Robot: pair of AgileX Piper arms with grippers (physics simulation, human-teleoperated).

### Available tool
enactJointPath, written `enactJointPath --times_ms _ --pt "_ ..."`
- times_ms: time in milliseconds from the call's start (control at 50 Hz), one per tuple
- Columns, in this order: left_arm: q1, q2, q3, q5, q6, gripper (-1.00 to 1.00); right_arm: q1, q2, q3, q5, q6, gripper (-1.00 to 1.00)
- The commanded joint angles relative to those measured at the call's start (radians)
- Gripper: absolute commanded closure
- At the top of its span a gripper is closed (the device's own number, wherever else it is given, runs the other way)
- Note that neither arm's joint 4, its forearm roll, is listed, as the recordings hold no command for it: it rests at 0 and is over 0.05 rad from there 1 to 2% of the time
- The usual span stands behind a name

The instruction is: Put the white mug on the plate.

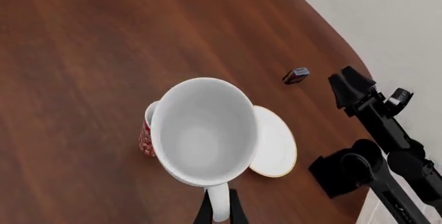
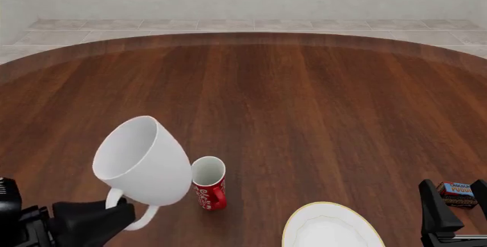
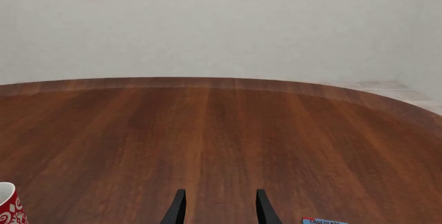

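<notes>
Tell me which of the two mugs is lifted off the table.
The white mug, held by its handle in the left pincer and tilted. The narrower red mug stands upright on the table.

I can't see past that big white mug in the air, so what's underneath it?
Under the lifted white mug, held by its handle in the left gripper, the left wrist view shows the red mug and part of the plate. The rest is covered.

Legible text: the small box [image 2: 459,193] near the table's right edge carries the word "CHOCOLATE" on its top band, seen in the front and right wrist views. White lettering on the red mug [image 2: 210,185] is too small to read.
</notes>
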Motion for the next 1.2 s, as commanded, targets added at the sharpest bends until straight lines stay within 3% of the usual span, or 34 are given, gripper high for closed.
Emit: enactJointPath --times_ms 20,620,1200 --pt "-0.057 0.079 -0.018 -0.058 0.007 1.00 -0.001 0.003 -0.001 -0.001 -0.001 -1.00" --pt "-0.164 0.305 -0.055 -0.214 0.019 1.00 -0.001 0.003 -0.001 -0.001 -0.001 -1.00" --pt "-0.247 0.512 -0.071 -0.378 -0.032 1.00 -0.001 0.003 -0.001 -0.001 -0.001 -1.00"
